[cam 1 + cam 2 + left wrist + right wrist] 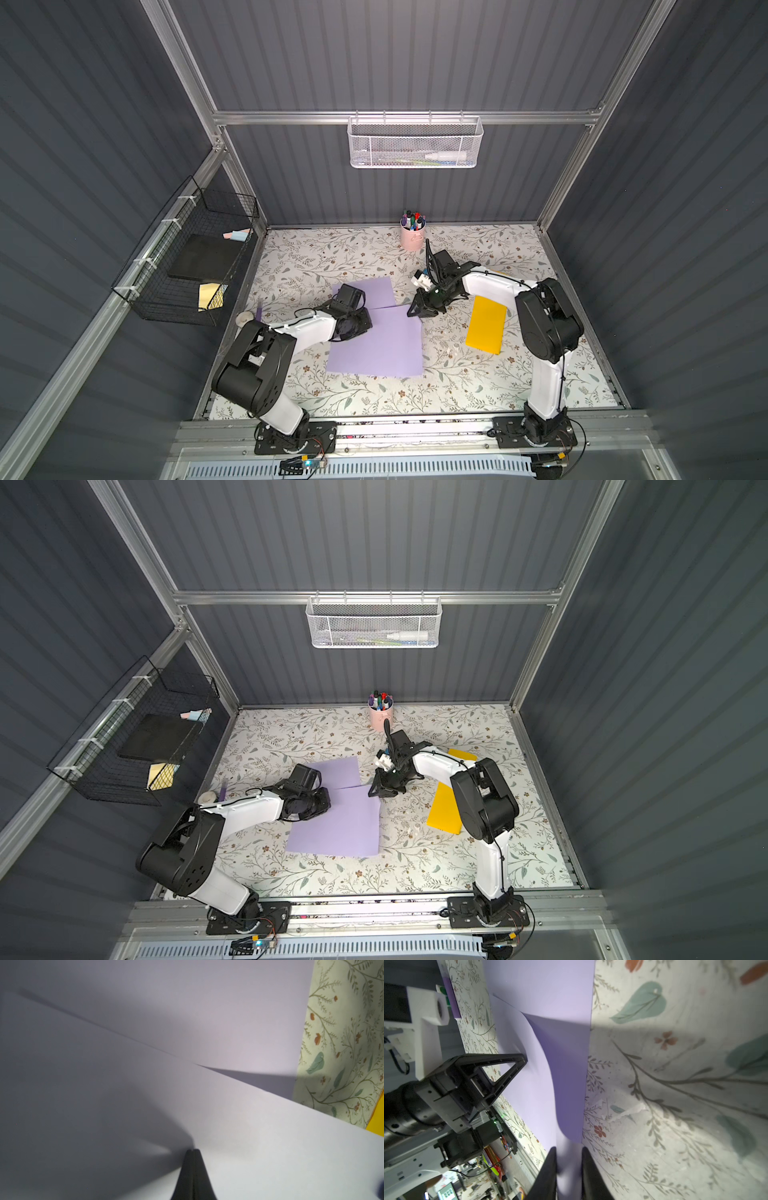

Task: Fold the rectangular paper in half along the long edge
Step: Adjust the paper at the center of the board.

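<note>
Our left gripper (193, 1150) closed, tips down on lilac rectangular paper sheet (376, 345); right gripper (569, 1150) straddles raised right-side corner, clamped or not we cannot tell.

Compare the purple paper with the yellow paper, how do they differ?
The purple paper is partly folded over, one corner raised between the fingers of the right gripper, the shut left gripper resting on it; the yellow paper lies flat, untouched. The purple paper looks larger than the yellow paper. Both rest on the floral table.
</note>
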Controlling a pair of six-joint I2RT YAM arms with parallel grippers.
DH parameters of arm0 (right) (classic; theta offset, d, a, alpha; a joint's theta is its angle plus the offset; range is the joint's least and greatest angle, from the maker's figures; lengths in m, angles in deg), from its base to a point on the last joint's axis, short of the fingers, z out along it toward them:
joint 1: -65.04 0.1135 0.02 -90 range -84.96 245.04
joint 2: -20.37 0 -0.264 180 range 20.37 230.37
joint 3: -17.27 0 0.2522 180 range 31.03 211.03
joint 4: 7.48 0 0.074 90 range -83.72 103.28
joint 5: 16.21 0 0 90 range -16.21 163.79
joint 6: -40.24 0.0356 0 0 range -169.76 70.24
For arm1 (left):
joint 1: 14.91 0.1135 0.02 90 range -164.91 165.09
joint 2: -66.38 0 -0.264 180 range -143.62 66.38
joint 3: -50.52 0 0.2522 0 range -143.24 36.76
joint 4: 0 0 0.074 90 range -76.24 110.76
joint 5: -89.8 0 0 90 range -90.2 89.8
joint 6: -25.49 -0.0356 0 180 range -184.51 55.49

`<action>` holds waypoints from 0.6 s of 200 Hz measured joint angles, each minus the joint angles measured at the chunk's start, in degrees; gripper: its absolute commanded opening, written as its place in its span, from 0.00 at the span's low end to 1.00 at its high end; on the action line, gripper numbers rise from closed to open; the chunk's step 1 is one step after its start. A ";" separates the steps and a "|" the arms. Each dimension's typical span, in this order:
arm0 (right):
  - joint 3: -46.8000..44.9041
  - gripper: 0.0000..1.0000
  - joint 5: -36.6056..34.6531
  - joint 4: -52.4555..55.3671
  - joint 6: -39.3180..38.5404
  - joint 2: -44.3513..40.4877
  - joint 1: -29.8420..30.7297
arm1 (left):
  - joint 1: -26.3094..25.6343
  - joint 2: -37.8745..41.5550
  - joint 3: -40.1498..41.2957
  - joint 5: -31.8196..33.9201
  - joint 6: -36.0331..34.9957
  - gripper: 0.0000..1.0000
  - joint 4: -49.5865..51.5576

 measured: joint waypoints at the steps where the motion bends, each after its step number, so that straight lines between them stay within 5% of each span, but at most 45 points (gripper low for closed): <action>1: 0.00 0.11 -0.07 0.04 0.28 0.00 0.00 | 0.00 0.00 0.00 0.00 0.00 0.05 0.00; 58: -0.26 0.00 -1.05 0.00 0.50 0.02 0.17 | 0.00 0.00 -0.15 -0.02 -0.35 0.11 0.15; 78: -1.90 0.00 -2.25 -0.92 1.18 -0.48 0.22 | 0.00 0.00 -1.42 -0.46 -1.31 0.41 1.60; 96: -5.51 0.00 -3.80 -2.43 2.93 -2.62 0.24 | 0.00 0.07 -4.22 -0.44 -1.70 0.85 4.74; 107: -8.37 0.00 -4.72 -4.22 4.59 -5.03 0.20 | 0.00 0.48 -7.32 0.07 -2.14 0.98 7.41; 120: -11.96 0.00 -5.27 -6.78 6.67 -8.68 0.13 | 0.00 1.62 -11.52 1.29 -2.43 0.99 10.16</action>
